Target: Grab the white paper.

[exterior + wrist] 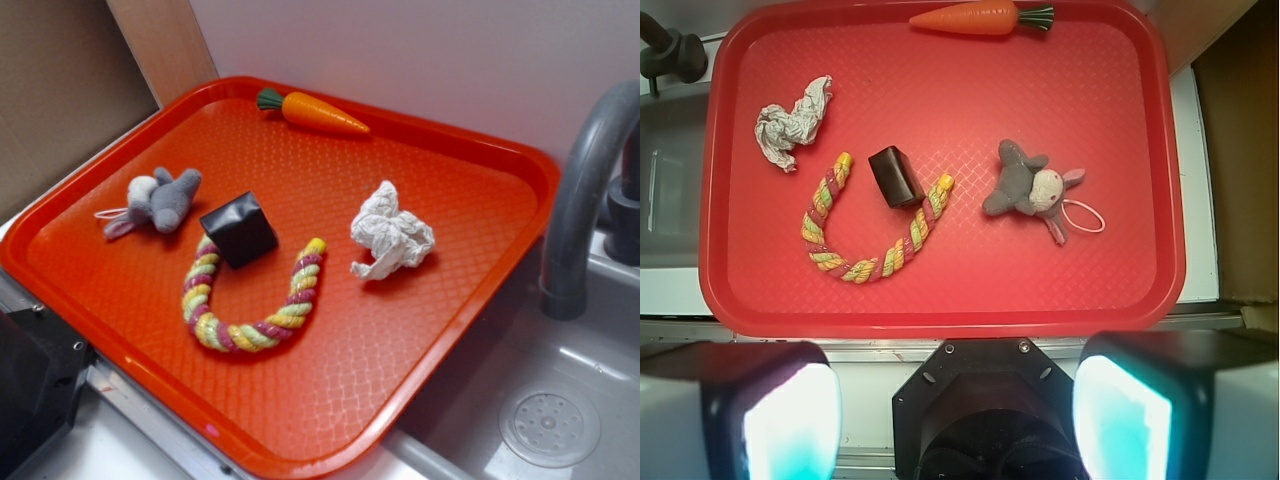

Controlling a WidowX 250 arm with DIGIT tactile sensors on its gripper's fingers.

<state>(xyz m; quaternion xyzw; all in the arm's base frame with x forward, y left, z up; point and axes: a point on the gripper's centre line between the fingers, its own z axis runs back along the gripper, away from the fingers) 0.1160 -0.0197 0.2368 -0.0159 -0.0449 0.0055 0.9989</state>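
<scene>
Jaws wide apart, empty, above one tray (940,310): one white paper (790,122), one carrot (975,17)

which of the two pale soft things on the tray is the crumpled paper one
The white paper, lying alone on the sink side of the tray: wrinkled, lumpy and all white. The other, the plush mouse, is grey and white with ears and a string tail.

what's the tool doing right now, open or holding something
Tool: open, holding nothing. Its fingers are spread wide at the near edge of the tray, well short of the paper.
</scene>
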